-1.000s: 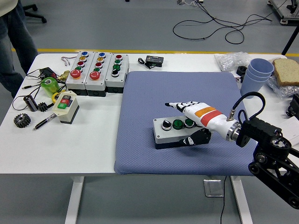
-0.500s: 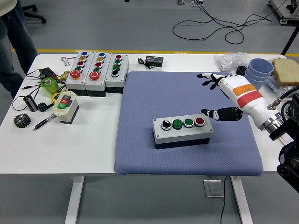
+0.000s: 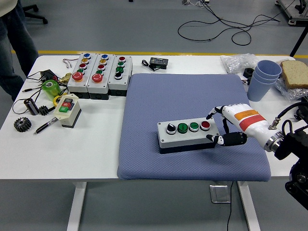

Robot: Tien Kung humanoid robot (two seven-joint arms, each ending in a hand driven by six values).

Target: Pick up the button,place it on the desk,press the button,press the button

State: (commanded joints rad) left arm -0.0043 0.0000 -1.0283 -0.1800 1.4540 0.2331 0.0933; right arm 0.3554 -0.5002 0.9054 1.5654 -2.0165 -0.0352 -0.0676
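A grey button box (image 3: 188, 135) lies on the blue mat (image 3: 192, 98), with a black selector knob, two green buttons and a red button (image 3: 205, 125) on top. My right hand (image 3: 219, 126) is white with black fingertips. It hovers just right of the box's red-button end, fingers partly curled, holding nothing. Its fingertips (image 3: 212, 113) are close to the box's right end; I cannot tell if they touch it. The left arm is out of view.
Three grey button boxes (image 3: 98, 73) stand at the back left, with a small green-and-red switch box (image 3: 68, 109), gears, a pen and cables near them. Blue cups (image 3: 263, 77), bread (image 3: 294, 73) and plastic bags sit back right. A person (image 3: 14, 38) stands at the far left.
My right hand rested on the box a second ago, then lifted up and right off it. It has now come back beside the box's right end.
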